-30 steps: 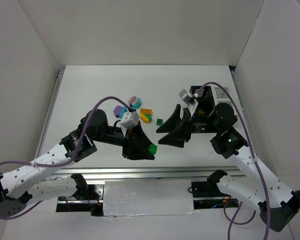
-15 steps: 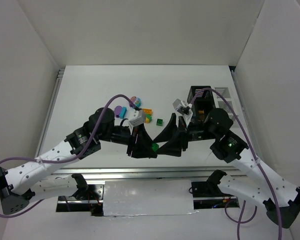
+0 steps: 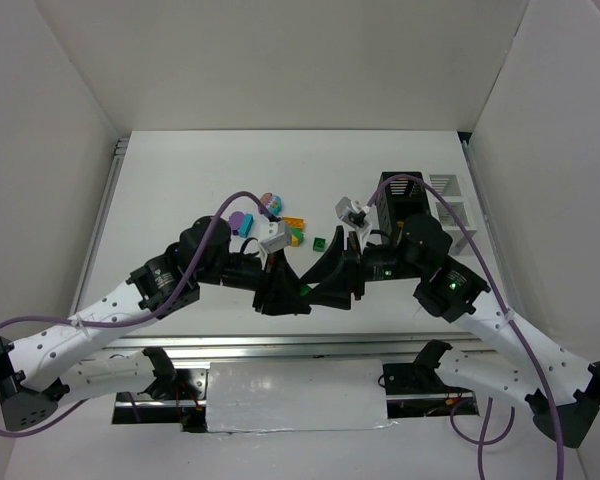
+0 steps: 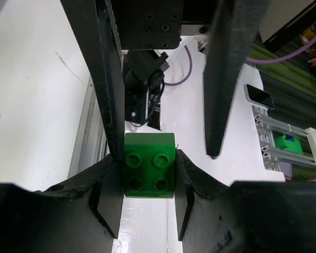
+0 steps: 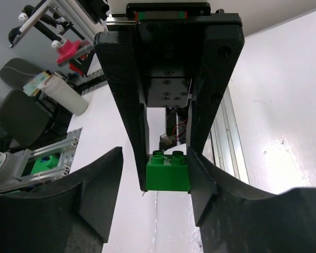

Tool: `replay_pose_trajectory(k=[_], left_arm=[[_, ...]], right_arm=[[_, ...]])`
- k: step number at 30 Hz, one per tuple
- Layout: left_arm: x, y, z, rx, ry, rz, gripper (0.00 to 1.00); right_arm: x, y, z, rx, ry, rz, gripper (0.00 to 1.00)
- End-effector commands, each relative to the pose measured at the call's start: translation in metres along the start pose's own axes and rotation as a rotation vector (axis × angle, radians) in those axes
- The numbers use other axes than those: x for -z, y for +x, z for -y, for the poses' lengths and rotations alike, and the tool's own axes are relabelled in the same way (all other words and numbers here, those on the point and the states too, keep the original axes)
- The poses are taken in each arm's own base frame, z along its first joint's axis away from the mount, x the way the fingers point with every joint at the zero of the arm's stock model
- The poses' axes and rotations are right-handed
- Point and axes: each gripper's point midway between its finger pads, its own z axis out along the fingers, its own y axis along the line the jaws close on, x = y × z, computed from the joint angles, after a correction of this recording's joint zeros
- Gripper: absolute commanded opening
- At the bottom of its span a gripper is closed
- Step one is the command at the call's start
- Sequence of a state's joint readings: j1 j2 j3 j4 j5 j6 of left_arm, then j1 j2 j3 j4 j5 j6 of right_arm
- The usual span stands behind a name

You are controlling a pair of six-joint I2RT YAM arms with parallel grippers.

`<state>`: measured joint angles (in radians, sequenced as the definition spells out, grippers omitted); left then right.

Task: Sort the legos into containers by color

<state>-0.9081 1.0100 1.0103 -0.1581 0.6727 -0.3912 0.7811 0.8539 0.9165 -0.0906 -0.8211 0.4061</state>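
The green lego brick (image 4: 149, 164) sits pinched in the left gripper (image 3: 298, 292), jaws clamped on its sides, at the near middle of the worktop (image 3: 180, 180). Since a second ago the right gripper (image 5: 155, 153) has edged in to meet it. Its jaws straddle the brick, one finger touching, the other apart. Only the top view shows the loose legos (image 3: 270, 212) behind.

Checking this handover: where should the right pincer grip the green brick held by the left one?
Grip the green two-by-two plastic brick by its smooth side walls, on the end sticking out past the left pincer's fingertips, coming head-on from opposite that pincer. Studs face back toward the left pincer's wrist, so those walls are flat and parallel; the open right pincer straddles them.
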Motion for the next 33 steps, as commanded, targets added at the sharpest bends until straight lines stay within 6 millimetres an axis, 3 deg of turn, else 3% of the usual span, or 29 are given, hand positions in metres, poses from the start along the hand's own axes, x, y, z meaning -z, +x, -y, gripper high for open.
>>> replay_pose_trajectory(k=[1, 5, 9, 12, 15, 19, 27, 28, 29, 30, 33], left_arm=[[0.008, -0.044, 0.021, -0.147, 0.039, 0.130, 0.00], [0.009, -0.045, 0.022, -0.153, 0.042, 0.134, 0.00], [0.010, -0.046, 0.025, -0.159, 0.056, 0.136, 0.00], [0.010, -0.045, 0.024, -0.160, 0.046, 0.137, 0.00], [0.011, -0.045, 0.022, -0.158, 0.039, 0.139, 0.00], [0.012, -0.047, 0.022, -0.163, 0.030, 0.147, 0.00], [0.012, -0.049, 0.023, -0.161, 0.036, 0.151, 0.00], [0.012, -0.048, 0.024, -0.161, 0.039, 0.150, 0.00], [0.012, -0.049, 0.025, -0.163, 0.044, 0.151, 0.00], [0.013, -0.049, 0.026, -0.165, 0.046, 0.152, 0.00], [0.015, -0.050, 0.027, -0.172, 0.040, 0.159, 0.00]], right_arm=[[0.000, 0.008, 0.011, -0.020, 0.069, -0.028, 0.61], [0.001, 0.012, 0.019, -0.027, 0.107, -0.036, 0.64], [0.004, 0.011, 0.039, -0.039, 0.228, -0.014, 0.64], [0.003, 0.015, 0.029, -0.022, 0.159, -0.033, 0.61], [0.003, 0.016, 0.021, -0.013, 0.117, -0.031, 0.43], [0.004, 0.019, 0.016, 0.000, 0.094, -0.038, 0.40], [0.002, 0.021, 0.006, 0.003, 0.017, -0.039, 0.22], [0.001, 0.021, 0.006, 0.003, 0.010, -0.036, 0.23], [0.001, 0.023, 0.005, 0.003, 0.001, -0.042, 0.44], [0.001, 0.025, 0.004, 0.005, -0.014, -0.054, 0.57], [0.000, 0.027, 0.008, -0.003, 0.008, -0.060, 0.57]])
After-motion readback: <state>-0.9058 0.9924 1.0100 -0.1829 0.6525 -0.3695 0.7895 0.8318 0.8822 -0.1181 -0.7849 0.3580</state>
